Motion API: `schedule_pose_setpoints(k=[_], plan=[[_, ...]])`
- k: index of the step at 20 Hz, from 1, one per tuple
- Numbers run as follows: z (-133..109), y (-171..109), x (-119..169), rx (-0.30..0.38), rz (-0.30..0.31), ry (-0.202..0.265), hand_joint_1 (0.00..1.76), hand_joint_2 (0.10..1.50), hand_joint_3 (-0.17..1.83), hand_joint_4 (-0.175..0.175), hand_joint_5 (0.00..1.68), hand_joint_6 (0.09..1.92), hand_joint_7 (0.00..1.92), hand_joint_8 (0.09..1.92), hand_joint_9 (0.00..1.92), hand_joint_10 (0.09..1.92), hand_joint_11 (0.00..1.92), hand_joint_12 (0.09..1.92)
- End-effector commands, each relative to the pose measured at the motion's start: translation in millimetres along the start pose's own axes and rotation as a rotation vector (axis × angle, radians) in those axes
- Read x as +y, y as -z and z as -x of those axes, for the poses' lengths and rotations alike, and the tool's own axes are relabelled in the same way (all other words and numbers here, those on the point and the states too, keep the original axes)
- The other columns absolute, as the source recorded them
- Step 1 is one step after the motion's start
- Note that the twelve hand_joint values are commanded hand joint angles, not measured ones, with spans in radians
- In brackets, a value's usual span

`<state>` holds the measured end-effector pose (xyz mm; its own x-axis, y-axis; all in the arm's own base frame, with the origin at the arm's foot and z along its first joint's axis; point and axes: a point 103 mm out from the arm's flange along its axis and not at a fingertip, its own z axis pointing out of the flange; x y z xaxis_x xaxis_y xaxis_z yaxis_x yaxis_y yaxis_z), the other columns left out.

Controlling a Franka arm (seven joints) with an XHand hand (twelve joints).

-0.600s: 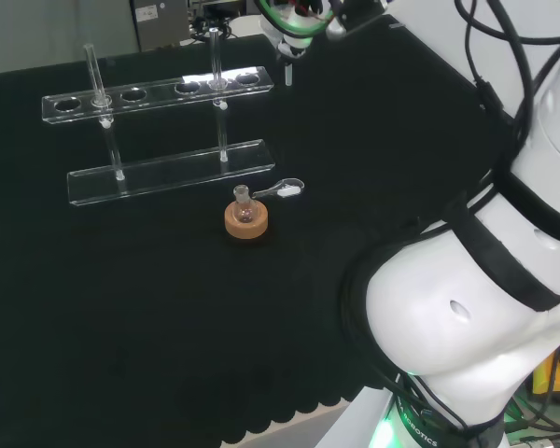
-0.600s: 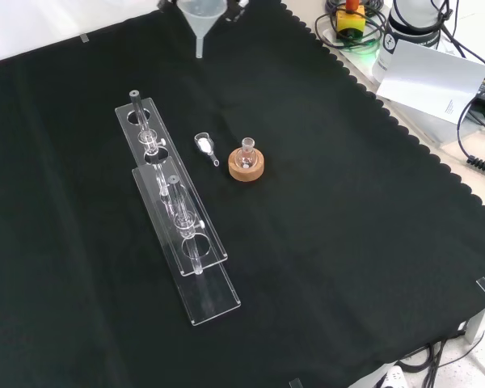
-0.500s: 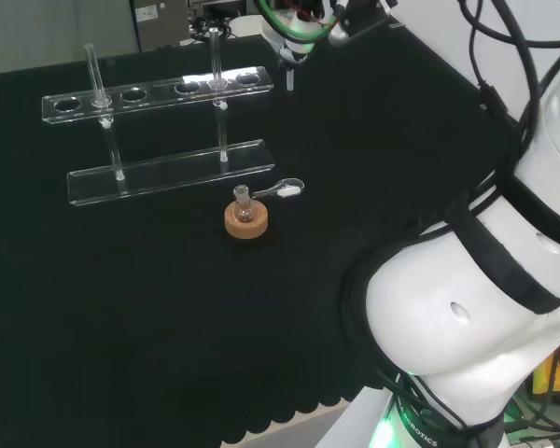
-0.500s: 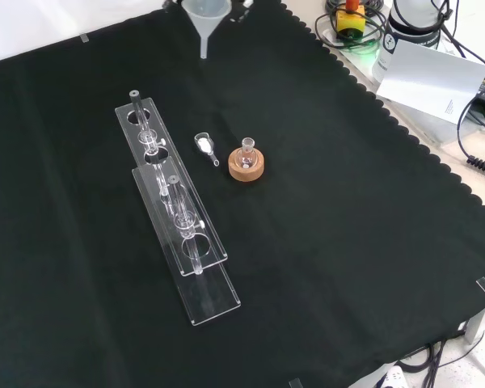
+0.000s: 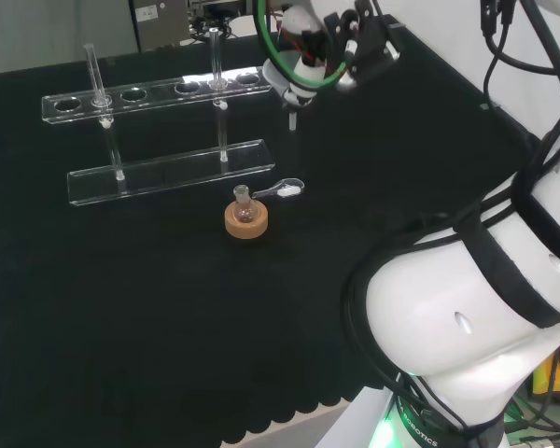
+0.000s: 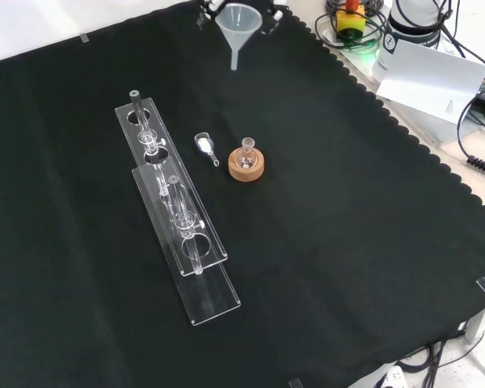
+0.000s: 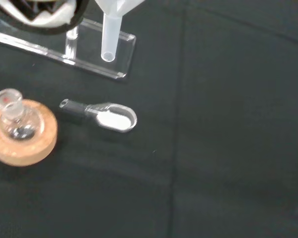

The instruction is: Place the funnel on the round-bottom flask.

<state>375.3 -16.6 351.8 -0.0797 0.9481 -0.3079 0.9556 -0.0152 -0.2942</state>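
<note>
Your hand [image 5: 341, 42] pinches the clear plastic funnel [image 6: 239, 24] aloft; seating it on the small round-bottom glass flask [image 6: 246, 155] remains.

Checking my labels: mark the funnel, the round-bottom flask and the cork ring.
funnel [image 6: 239, 19], front view, on its cone wall.
round-bottom flask [image 5: 244, 209], head view, on its bulb.
cork ring [image 7: 37, 141], wrist view, on its top face.

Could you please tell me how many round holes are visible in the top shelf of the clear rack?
6, in one row along the rack's top shelf in the head view: four open, two with glass tubes standing through them. None seem hidden.
</note>
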Motion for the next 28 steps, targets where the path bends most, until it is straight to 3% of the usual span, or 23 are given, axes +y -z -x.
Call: schedule_pose_setpoints(k=[1,14,28], plan=[[-25.5,-8.1,1.3,-0.006,0.005,0.035,0.82,0.64,0.59,-0.042,0.52,0.16,0.48,0.99,0.69,0.73,0.26,1.35],[-53.5,-23.3,21.5,-0.027,-0.02,0.082,0.82,0.64,0.6,-0.041,0.51,0.18,0.49,0.98,0.7,0.73,0.26,1.35],[-84.6,-35.6,19.1,-0.032,-0.04,0.129,0.82,0.64,0.6,-0.041,0.51,0.2,0.49,0.97,0.7,0.73,0.27,1.35]])
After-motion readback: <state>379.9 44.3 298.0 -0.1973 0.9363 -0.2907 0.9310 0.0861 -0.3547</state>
